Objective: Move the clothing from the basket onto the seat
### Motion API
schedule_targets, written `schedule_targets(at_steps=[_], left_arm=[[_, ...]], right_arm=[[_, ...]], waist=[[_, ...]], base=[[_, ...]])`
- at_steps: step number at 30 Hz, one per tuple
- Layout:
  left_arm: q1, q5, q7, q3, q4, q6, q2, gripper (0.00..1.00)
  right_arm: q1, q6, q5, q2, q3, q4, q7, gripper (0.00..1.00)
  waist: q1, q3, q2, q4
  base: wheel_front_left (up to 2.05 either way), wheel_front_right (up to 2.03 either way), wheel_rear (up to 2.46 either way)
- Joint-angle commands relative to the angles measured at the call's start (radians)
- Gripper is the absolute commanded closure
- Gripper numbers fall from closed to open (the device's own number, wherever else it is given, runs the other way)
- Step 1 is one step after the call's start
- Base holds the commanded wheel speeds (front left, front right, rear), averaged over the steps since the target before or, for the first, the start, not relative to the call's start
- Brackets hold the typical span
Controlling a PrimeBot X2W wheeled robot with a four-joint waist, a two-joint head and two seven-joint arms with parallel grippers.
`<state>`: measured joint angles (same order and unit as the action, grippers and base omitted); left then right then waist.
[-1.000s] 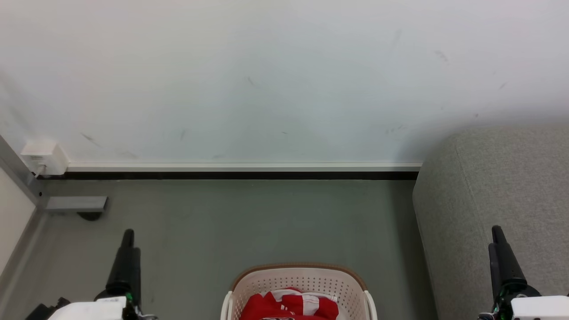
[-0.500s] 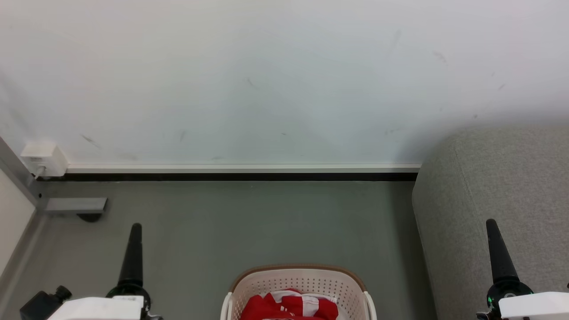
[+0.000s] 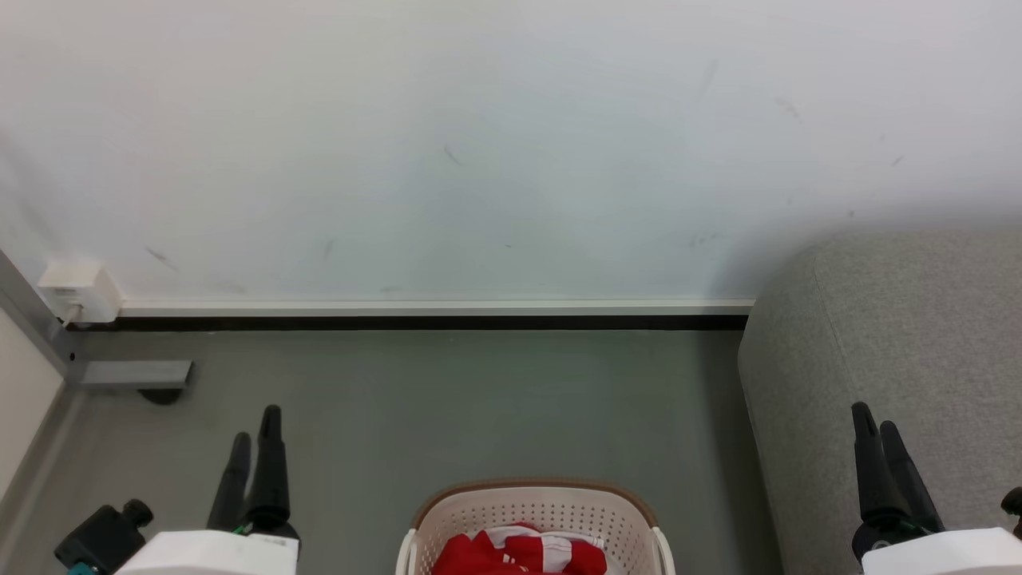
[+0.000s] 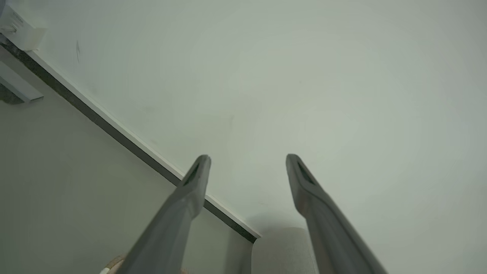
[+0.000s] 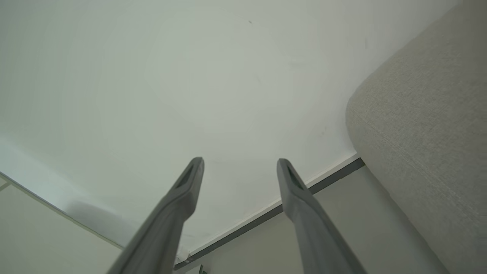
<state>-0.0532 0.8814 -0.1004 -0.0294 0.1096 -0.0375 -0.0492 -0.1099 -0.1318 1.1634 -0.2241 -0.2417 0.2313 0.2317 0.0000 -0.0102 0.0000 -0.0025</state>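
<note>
Clothing: red and white, bunched in basket on floor; piece count unclear, cut off by the picture's edge. Seat: just right of basket. Left gripper, right gripper: fingers spread wide, holding nothing.

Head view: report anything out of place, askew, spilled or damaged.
Nothing serious. The wall carries a few faint dark scuff marks. The basket sits level on the floor with the clothing bunched inside, nothing spilled. The seat looks intact.

The left jaws and right jaws have rolled, drifting slightly inward.
</note>
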Motion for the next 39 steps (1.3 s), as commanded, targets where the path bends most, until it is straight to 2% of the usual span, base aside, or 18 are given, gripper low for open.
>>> schedule_targets(at_steps=[1,8,17,39], left_arm=[[0.001,-0.052,-0.016,0.003,-0.018,0.008,-0.006,0.00],[0.011,-0.178,-0.036,0.012,-0.011,0.032,-0.006,0.00],[0.012,-0.334,-0.059,0.027,0.005,0.063,-0.005,0.00],[0.021,-0.569,-0.106,0.056,0.032,0.085,-0.004,0.00]], right_arm=[[-0.025,0.001,-0.070,-0.004,0.016,0.006,0.007,0.00],[-0.031,0.001,-0.245,0.013,0.032,0.035,0.010,0.00],[-0.034,0.001,-0.414,0.042,0.069,0.039,0.015,0.00],[-0.031,0.002,-0.673,0.083,0.095,0.064,0.023,0.00]], waist=[[0.0000,-0.001,0.0000,-0.001],[0.0000,-0.005,0.0000,-0.005],[0.0000,-0.005,0.0000,-0.010],[0.0000,-0.008,0.0000,-0.014]], base=[[0.00,0.00,0.00],[0.00,0.00,0.00],[0.00,0.00,0.00],[0.00,0.00,0.00]])
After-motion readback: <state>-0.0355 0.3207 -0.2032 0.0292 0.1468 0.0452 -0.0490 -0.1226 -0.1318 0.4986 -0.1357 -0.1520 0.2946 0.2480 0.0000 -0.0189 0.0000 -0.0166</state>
